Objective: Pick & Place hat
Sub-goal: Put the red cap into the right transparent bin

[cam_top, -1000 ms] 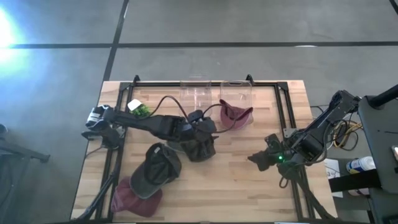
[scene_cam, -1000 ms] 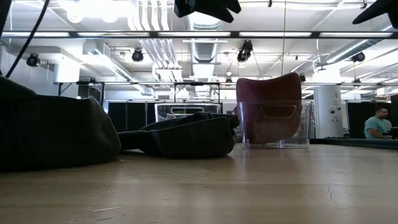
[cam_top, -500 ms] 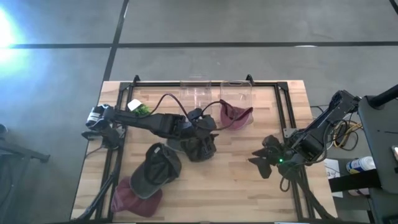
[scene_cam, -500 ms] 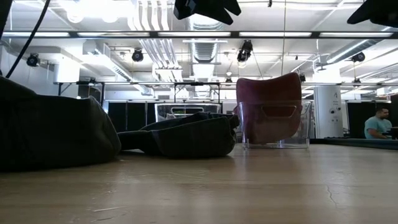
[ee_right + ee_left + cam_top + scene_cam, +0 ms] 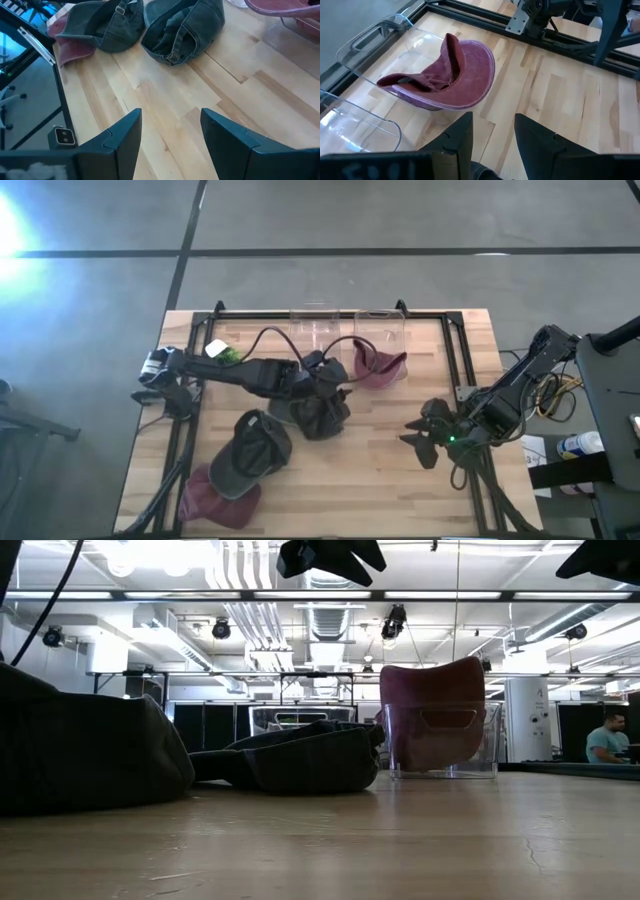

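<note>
A maroon hat sits in a clear container at the table's far side, its brim reaching out over the wood. My left gripper hangs open in the air just short of it, over a dark grey hat that lies crumpled on the table. Nothing is between its fingers. My right gripper stands open above bare wood at the right, pointing toward the dark grey hat.
A second clear container stands left of the first. A grey cap overlaps a maroon cap at the near left corner. A black frame runs around the work area. Bare wood lies between the two grippers.
My right gripper has rolled about its own pointing line while staying in place, its fingers still open. My left gripper has shifted slightly sideways above the dark grey hat. The hats lie as before.
</note>
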`<state>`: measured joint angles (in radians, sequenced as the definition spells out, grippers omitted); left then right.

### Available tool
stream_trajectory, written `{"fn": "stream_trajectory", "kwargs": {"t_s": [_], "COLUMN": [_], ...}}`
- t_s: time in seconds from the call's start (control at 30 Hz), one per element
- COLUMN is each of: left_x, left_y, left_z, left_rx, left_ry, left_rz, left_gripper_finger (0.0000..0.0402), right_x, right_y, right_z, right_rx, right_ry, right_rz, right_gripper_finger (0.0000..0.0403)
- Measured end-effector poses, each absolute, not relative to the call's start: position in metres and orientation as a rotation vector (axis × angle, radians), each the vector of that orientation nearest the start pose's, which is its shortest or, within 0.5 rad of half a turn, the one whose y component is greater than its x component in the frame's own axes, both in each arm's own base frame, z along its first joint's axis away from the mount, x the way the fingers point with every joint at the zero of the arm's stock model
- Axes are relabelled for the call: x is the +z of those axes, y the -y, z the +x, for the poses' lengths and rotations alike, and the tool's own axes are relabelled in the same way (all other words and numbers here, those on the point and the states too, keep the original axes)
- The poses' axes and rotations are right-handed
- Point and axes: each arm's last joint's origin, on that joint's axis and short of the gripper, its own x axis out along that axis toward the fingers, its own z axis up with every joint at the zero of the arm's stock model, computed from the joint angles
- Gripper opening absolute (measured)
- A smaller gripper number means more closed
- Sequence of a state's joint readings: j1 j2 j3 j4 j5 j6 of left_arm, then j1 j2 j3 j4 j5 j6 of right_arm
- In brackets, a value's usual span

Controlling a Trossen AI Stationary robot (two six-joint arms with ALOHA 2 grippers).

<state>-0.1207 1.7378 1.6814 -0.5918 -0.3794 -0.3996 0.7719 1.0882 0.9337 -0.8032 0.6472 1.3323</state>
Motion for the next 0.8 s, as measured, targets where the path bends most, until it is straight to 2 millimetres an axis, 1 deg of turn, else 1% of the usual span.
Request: {"fn": "stream_trajectory", "kwargs": {"t_s": [0.3,0.8], "left_x": [0.3530,0.3530], "left_y": [0.0352,0.0357], "left_z": [0.3858,0.3859], "left_rx": [0.386,0.429], "left_ry": [-0.563,-0.532], "left_rz": [-0.226,-0.384], "left_gripper_finger": [0.0138,0.0138], "right_x": [0.2846,0.2846], "right_y": [-0.1278,-0.1278], "right_z": [0.1563,0.1563], "right_rx": [-0.359,-0.359], "right_ry": [-0.643,-0.643], "right_rz": [0.649,0.649], "right_gripper_finger": [0.0199,0.0199]}}
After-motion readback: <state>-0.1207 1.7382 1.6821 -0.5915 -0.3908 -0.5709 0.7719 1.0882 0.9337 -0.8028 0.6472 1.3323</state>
